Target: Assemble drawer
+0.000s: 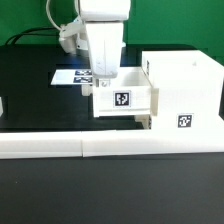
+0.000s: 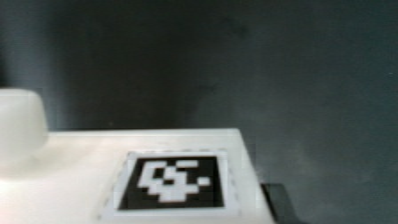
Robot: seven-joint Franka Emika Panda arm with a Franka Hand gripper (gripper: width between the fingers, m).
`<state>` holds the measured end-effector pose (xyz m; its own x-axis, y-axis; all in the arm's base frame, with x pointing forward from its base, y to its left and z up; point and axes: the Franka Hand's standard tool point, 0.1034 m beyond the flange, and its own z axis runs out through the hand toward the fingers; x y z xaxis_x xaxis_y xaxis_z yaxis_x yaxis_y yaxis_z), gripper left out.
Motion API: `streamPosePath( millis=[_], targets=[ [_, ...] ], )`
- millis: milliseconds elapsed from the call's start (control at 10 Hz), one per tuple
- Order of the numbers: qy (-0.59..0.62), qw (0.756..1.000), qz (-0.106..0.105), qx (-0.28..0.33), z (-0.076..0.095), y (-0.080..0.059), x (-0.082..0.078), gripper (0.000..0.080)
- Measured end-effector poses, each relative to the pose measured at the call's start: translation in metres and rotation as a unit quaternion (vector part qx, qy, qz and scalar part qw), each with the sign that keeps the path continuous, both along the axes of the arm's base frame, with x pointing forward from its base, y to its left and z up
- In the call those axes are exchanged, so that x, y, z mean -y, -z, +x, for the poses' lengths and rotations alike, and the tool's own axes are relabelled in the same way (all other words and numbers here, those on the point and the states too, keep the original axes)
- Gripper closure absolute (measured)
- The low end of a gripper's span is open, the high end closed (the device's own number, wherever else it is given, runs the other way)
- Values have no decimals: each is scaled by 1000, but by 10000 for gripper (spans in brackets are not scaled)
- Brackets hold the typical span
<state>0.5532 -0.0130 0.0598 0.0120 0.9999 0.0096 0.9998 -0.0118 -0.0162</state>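
Above the black table [image 1: 30, 90] the claw [image 1: 103, 80] reaches down at a white tagged tray [image 1: 125, 98] jutting out at the nine o'clock side of the cube-like housing [image 1: 180, 95] and partly inside it, the claw closed on it; the wrist view shows the tray's tag [image 2: 175, 181] close up.

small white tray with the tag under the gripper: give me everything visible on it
The small white open-top plastic tray juts out of the housing above the black table. Its near wall carries a black-and-white square tag. On the exterior view's right it meets the large white cube-like housing, seemingly partly inside the opening. The arm's gripper reaches down at its rim on the exterior view's left; the fingertips are hidden but closed on the tray. The wrist view shows a white tagged face, probably this tray. A small white knob is visible at the gripper.
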Motion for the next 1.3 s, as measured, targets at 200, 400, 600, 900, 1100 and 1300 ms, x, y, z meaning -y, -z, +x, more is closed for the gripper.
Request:
streamPosePath(
  millis=[200, 400, 600, 900, 1100, 1300],
  targets=[
    [9, 1000, 1, -2, 4, 2, -7, 755],
    [12, 1000, 2, -3, 3, 2, -8, 755],
    [12, 1000, 2, -3, 3, 3, -8, 755],
    [8, 1000, 2, -1, -2, 6, -10, 755],
    [-1, 1000, 2, -2, -5, 8, -10, 755],
    [0, 1000, 2, -2, -5, 8, -10, 755]
  ],
)
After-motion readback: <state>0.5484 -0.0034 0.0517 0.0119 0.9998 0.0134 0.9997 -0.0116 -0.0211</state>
